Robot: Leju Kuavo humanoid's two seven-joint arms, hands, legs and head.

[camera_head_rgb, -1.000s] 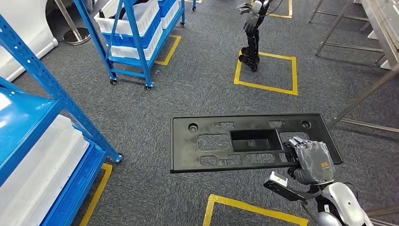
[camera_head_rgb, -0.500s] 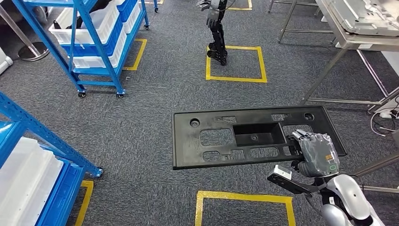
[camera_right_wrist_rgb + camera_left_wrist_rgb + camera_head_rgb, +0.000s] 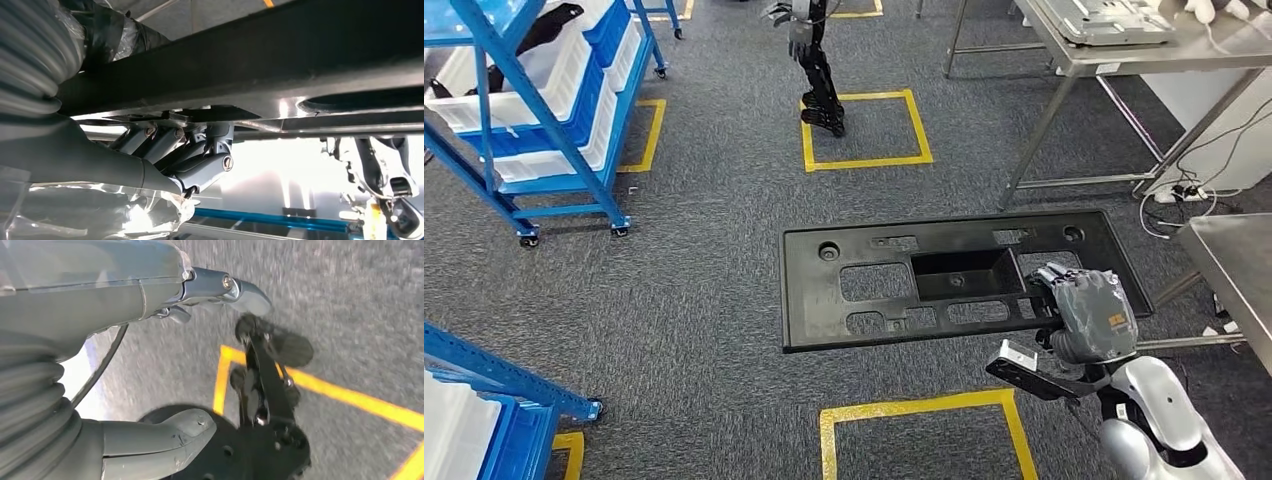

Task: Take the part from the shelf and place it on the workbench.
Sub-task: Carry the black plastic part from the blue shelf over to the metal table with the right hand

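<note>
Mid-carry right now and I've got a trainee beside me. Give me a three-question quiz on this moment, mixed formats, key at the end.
1. True or false: the right hand grips the black panel near its middle.
2. Multiple choice: the panel is now A) on the blue shelf, B) carried flat above the carpet, C) lying on the steel workbench.
3. Fill in: the yellow tape square ahead holds another robot's ____.

Key: 1 false, it grips the end on the robot's right side. 2 B. 3 legs.

arm: silver shell | right robot hand [image 3: 1092, 318]: grey cover, orange marking | fingers: dark, screws
</note>
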